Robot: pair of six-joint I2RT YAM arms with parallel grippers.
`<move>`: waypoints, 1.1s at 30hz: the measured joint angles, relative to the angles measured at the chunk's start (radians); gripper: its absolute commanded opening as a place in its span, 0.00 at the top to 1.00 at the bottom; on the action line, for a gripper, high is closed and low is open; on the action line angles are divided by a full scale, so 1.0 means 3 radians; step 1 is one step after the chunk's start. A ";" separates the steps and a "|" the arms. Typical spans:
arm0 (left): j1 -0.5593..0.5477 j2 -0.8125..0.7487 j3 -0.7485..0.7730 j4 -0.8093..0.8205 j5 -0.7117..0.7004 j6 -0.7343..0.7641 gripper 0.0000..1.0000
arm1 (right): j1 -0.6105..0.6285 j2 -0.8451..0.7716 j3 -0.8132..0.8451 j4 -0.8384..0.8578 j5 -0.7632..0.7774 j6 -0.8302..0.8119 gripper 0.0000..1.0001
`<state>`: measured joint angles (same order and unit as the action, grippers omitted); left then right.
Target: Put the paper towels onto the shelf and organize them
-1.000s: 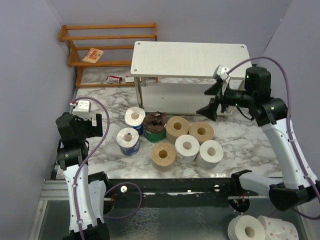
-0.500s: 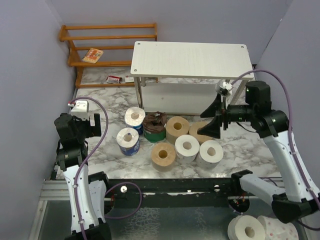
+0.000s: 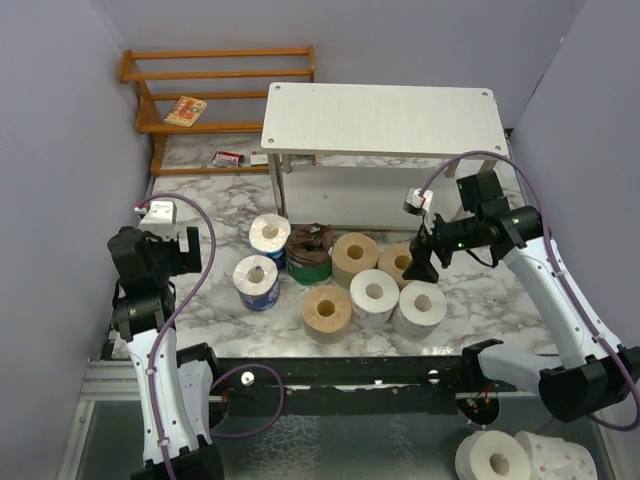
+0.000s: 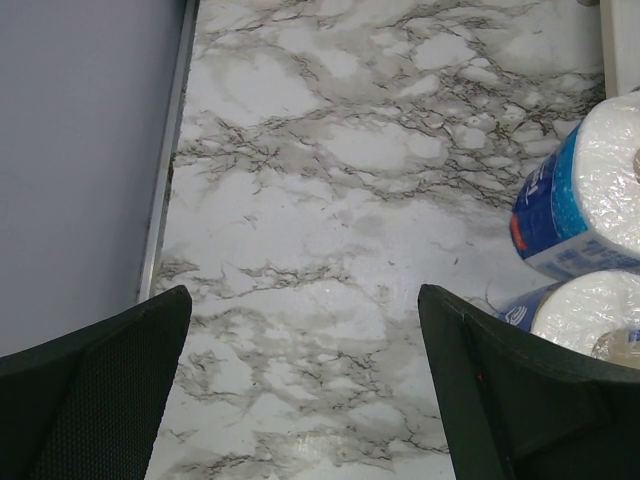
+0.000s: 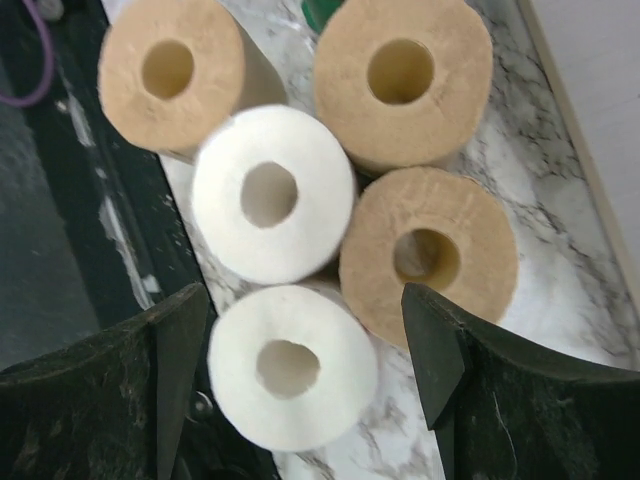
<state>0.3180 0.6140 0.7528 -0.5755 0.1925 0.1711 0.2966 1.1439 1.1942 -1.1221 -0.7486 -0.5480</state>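
Paper towels are standing on end in a tight cluster on the marble table, just in front of the shelf; none of them is showing on it yet. I am hovering my right claw over the cluster's right side, its jaws spread and touching nothing. The near white roll and a tan roll are lying beneath the gap.

To do this pick well, I am judging that I should settle on one roll only. The white one at the outer corner looks freest. I should be centring the gap on it so that neither finger is wedging against a neighbour, since the rolls are touching one another. They look soft, so a gentle squeeze seems wise.

My left claw is hanging wide apart over bare marble by the left wall, holding nothing, with the blue-wrapped rolls showing at its right.

All the rolls are looking fat and hollow-cored: three tan, two white, two blue-wrapped, and one dark brown roll with a green band.
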 measured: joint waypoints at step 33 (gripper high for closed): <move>0.0406 0.0117 0.0000 0.0005 -0.0006 -0.0001 0.01 | 0.1998 0.0145 -0.0373 0.0561 0.1132 -0.0111 0.36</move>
<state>0.4397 0.6491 0.7528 -0.5739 0.1905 0.1707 0.8959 1.1873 1.0824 -0.9539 -0.4091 -0.5812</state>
